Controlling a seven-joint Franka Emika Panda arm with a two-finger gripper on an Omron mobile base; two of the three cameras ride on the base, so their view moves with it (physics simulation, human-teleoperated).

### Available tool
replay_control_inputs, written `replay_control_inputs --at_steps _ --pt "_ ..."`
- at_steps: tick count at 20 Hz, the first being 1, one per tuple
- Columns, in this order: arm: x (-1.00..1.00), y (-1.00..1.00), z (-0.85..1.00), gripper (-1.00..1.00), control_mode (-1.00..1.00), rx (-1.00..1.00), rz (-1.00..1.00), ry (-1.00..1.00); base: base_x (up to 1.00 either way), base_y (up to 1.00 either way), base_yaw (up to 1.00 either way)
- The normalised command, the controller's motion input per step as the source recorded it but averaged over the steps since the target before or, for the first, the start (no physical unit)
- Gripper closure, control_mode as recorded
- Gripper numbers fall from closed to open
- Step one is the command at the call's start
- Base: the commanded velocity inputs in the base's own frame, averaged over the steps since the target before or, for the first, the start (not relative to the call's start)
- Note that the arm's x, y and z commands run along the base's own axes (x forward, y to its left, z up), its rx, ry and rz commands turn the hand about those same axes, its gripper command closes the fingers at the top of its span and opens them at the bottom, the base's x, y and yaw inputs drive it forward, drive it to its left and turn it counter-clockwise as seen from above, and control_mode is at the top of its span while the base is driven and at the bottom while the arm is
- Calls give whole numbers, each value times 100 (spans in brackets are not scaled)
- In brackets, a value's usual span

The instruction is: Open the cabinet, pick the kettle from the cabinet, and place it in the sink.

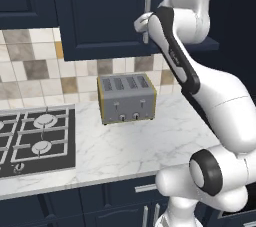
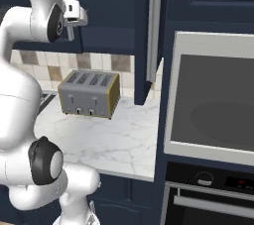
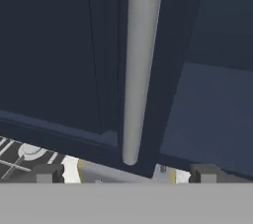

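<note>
Even, soft rendered light; the counter (image 1: 125,146) is bright, the cabinet (image 1: 100,11) dim; faint shadows, slight blur.

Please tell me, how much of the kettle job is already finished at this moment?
Done: one cabinet door stands swung out edge-on in the right base view. In hand: the open gripper faces the other door's silver handle, nothing held. Left: open that door, take the kettle out, place it in the sink.

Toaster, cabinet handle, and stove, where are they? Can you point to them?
toaster (image 1: 126,100), left base view, its front face.
cabinet handle (image 3: 139,65), hand view, middle of the silver bar.
stove (image 1: 35,140), left base view, between the burners.
</note>
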Motion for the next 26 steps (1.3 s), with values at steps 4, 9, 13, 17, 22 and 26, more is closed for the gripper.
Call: replay_control_inputs --at_steps 4,9,13,17,22,26 --pt "56 15 0 -100 -100 0 0 3 0 0 0" --pt "45 4 -8 -100 -100 0 0 4 0 0 0" --pt "42 5 -9 -100 -100 0 0 3 0 0 0" --pt "41 12 -10 -100 -100 0 -1 0 0 0 0" --pt "35 22 -10 100 -100 0 -6 0 0 0 0" --pt "33 24 -10 100 -100 0 -11 0 0 0 0"
